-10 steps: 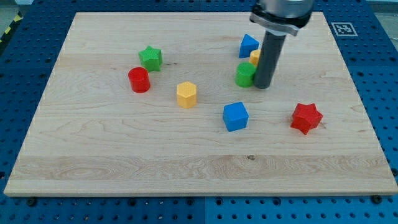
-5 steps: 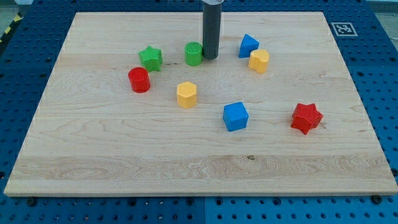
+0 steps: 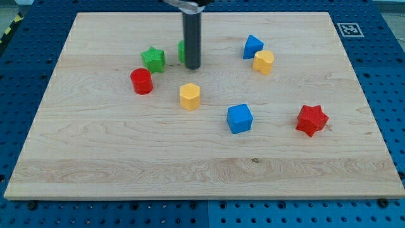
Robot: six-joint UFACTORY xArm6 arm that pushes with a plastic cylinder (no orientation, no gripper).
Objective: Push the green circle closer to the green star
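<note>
The green star (image 3: 152, 59) lies on the wooden board (image 3: 95, 145) at the upper left. The green circle (image 3: 181, 52) sits a short way to the star's right, mostly hidden behind my rod, with only its left edge showing. My tip (image 3: 192, 66) rests on the board against the circle's right and near side. A narrow gap of bare wood separates the circle from the star.
A red cylinder (image 3: 142, 81) sits just below the green star. A yellow hexagon (image 3: 190, 95) lies below my tip. A blue block (image 3: 253, 46) and a yellow block (image 3: 264, 62) are at the upper right, a blue cube (image 3: 240, 118) at centre, a red star (image 3: 312, 120) at right.
My tip has swept from the right towards the view's left, pushing the green circle from beside the yellow and blue blocks to close beside the green star.
</note>
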